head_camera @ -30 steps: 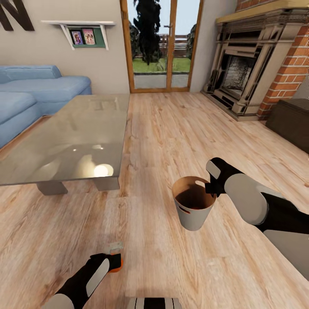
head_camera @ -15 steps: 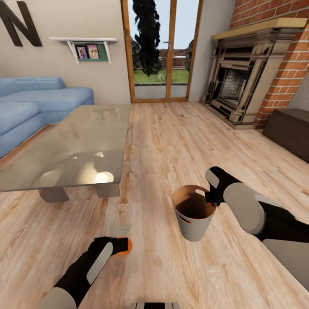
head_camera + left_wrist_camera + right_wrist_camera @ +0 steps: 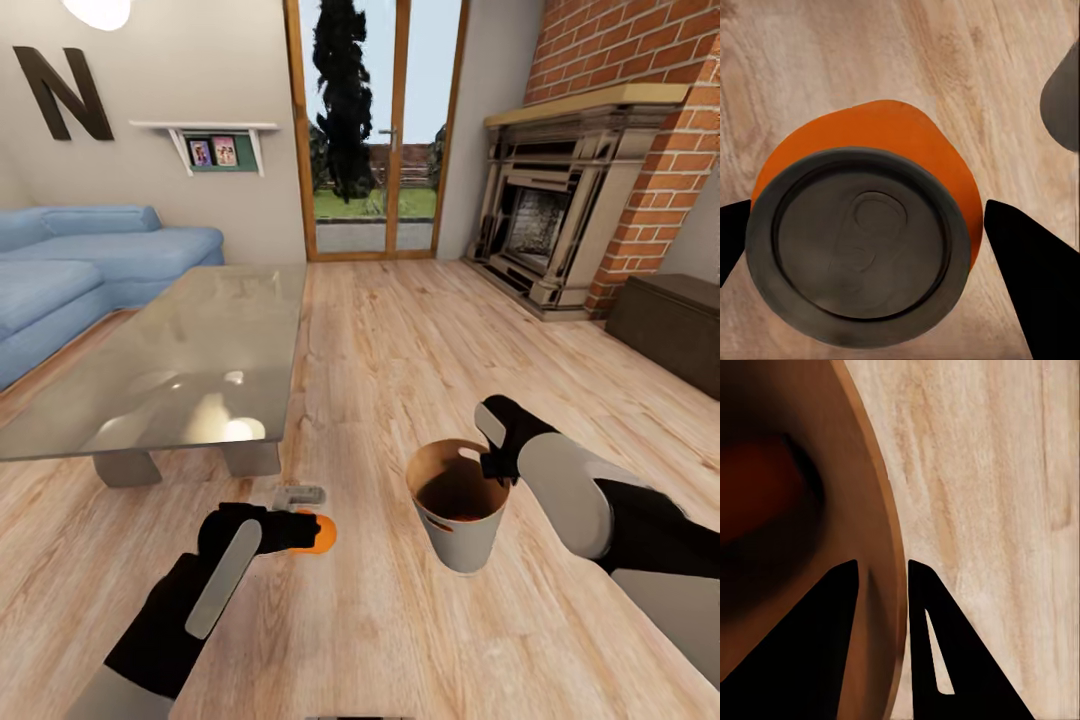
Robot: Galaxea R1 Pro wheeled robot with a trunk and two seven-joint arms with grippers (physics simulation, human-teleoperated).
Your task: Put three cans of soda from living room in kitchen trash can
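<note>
Head view: right gripper [image 3: 487, 463] clamped on the rim of the trash can [image 3: 460, 535], held above the wooden floor [image 3: 400, 330], brown inside with something orange-red at the bottom. Left gripper [image 3: 300, 528] closed around an orange soda can [image 3: 318, 534], near the glass table [image 3: 190, 350].
</note>
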